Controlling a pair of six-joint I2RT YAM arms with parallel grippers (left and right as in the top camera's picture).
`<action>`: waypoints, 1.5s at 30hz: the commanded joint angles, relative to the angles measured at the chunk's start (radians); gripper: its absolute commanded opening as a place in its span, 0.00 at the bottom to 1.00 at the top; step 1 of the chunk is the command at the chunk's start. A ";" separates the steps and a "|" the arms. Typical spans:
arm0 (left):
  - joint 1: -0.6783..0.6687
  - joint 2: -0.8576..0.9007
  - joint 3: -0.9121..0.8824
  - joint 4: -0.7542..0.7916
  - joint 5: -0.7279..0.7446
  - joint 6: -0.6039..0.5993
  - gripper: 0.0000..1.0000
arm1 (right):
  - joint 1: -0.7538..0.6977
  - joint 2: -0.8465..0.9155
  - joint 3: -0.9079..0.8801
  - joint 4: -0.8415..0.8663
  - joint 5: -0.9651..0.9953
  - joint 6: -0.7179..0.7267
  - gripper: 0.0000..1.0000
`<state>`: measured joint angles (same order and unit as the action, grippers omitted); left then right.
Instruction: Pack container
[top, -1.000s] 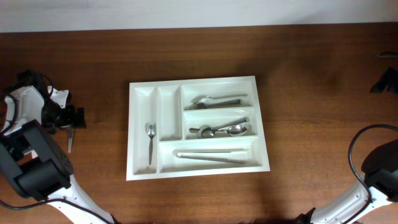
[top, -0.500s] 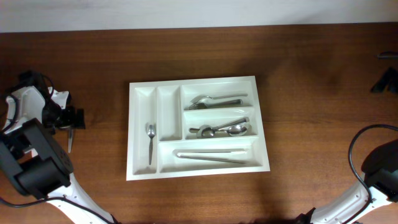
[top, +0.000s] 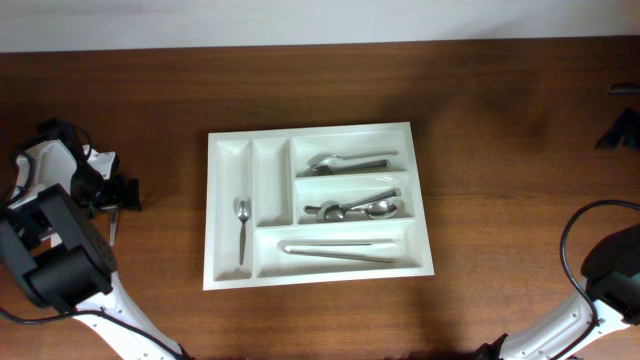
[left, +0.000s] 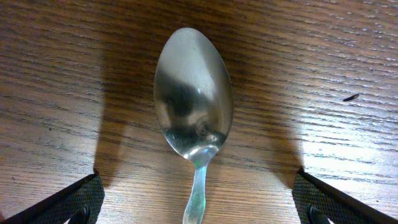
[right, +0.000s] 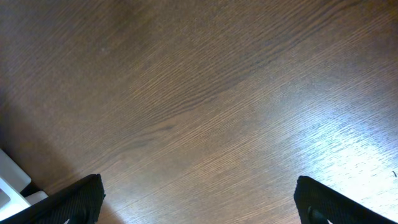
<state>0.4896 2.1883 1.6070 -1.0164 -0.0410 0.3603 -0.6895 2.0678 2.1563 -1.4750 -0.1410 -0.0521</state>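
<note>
— Starting with the left gripper (left: 199, 208): released, spread wide, grasping nothing. Poised right above a spoon (left: 193, 93) lying on the worktop (left: 336, 74). In the wrist view, bowl toward 12 o'clock, handle running down to 6 between the fingertips (left: 68, 202).

— And the right gripper (right: 202, 202)?

— Released too, nothing in it, only bare wood grain beneath. Probably that dark shape at 2 o'clock from the container (top: 310, 133), out by the worktop's edge; hard to say from overhead.

— Whereabouts of the container?

— Mid-worktop, lying flat, long side across. Left gripper at 9 o'clock of it, well apart.

— Inside?

— A small spoon (top: 242, 222) in the narrow compartment at 9 o'clock. Silver cutlery (top: 345, 161) in the wide one at 1 o'clock, a second cutlery heap (top: 355, 208) at 3, one long utensil (top: 340, 250) in the wide one at 6.
</note>
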 joint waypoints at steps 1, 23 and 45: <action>0.002 0.011 -0.004 0.001 -0.003 0.019 0.99 | 0.002 -0.001 -0.002 0.002 -0.005 0.008 0.99; 0.002 0.011 -0.004 0.006 0.001 0.011 0.99 | 0.002 -0.001 -0.002 0.002 -0.005 0.008 0.99; 0.002 0.011 -0.004 0.006 0.000 0.011 0.70 | 0.002 -0.001 -0.002 0.002 -0.005 0.008 0.99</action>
<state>0.4896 2.1883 1.6073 -1.0122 -0.0410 0.3653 -0.6895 2.0678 2.1563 -1.4750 -0.1410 -0.0513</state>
